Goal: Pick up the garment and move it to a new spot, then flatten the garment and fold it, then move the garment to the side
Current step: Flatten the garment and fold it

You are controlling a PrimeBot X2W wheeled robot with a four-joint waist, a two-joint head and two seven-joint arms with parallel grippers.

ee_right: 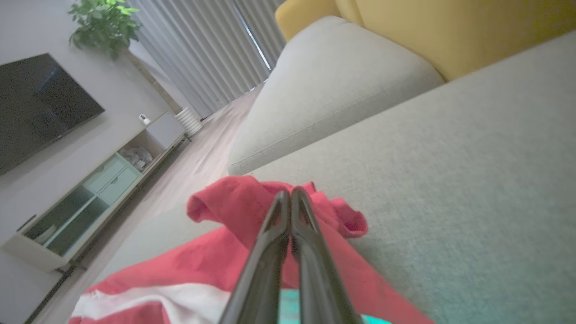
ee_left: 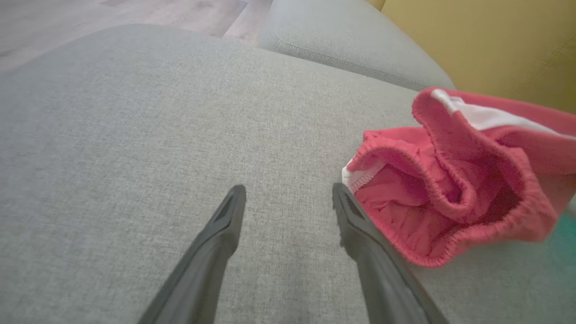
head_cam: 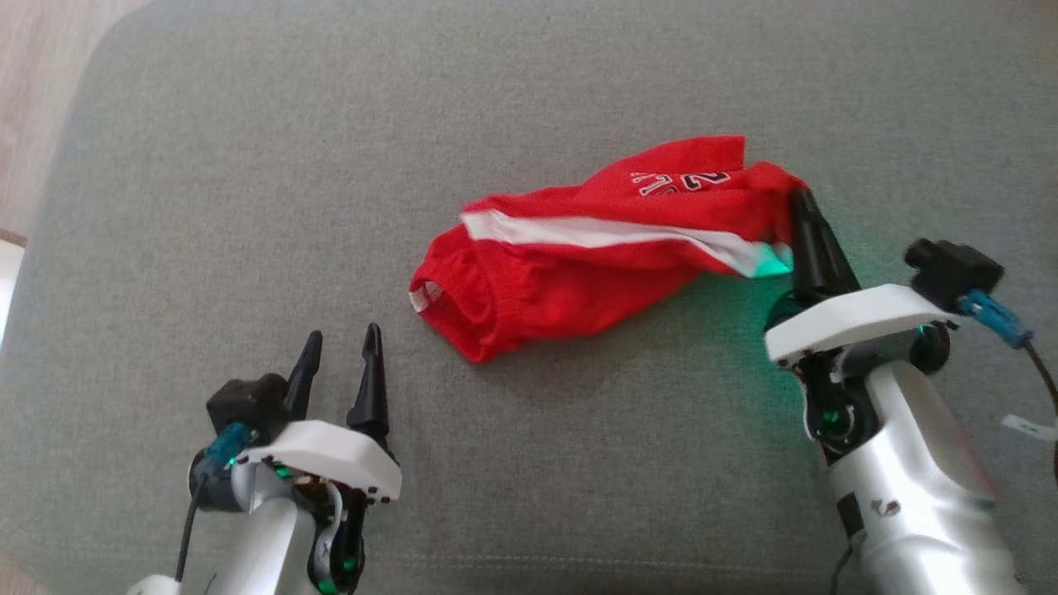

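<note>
The garment (head_cam: 595,248) is a pair of red shorts with a white side stripe, lying crumpled on the grey cushion (head_cam: 248,165). My right gripper (head_cam: 800,198) is shut on the garment's right end, and in the right wrist view its closed fingers (ee_right: 290,198) pinch a raised fold of the red cloth (ee_right: 234,207). My left gripper (head_cam: 339,343) stands open at the lower left, a little left of the elastic waistband (ee_left: 450,198). In the left wrist view, nothing lies between the left gripper's (ee_left: 288,193) fingers.
The grey cushion spreads wide to the left and front of the garment. A second grey cushion (ee_right: 333,85) and a yellow backrest (ee_right: 450,31) lie beyond it. Wooden floor (head_cam: 41,83) shows past the cushion's left edge. A TV cabinet (ee_right: 85,193) stands farther off.
</note>
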